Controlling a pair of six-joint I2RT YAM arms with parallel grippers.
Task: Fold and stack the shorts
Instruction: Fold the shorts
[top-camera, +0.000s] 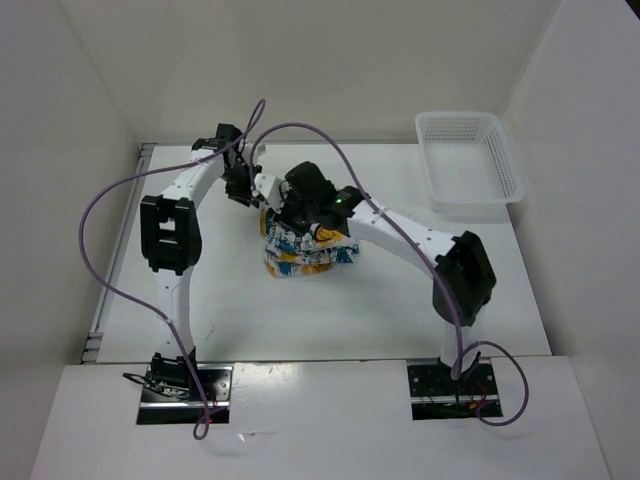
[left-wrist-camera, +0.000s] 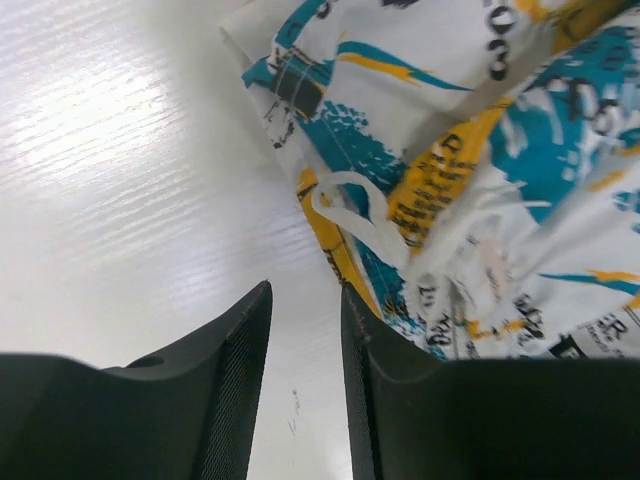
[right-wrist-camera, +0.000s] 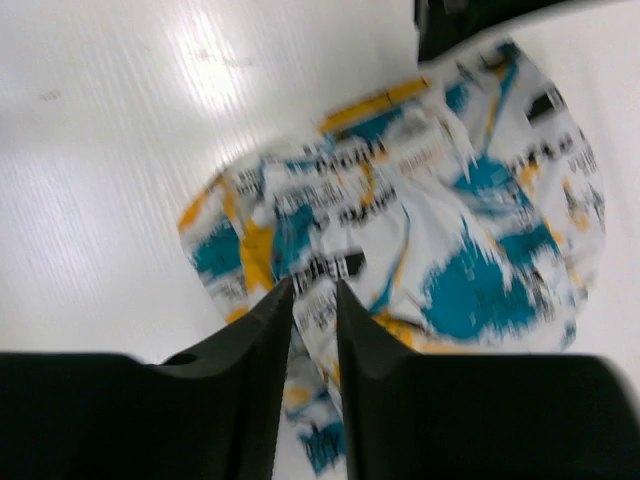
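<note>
Both arms are crowding over the shorts (top-camera: 300, 250), which are lying bunched in the middle of the table (top-camera: 220, 300). The left gripper (left-wrist-camera: 305, 295) is hanging slightly ajar and empty beside the cloth edge. The right gripper (right-wrist-camera: 313, 290) is nearly closed over the print, but it's not pinching. Probably worth grabbing opposite corners and spreading flat first.

Printed shorts (top-camera: 300, 252) bunched in heap, table centre.
</note>
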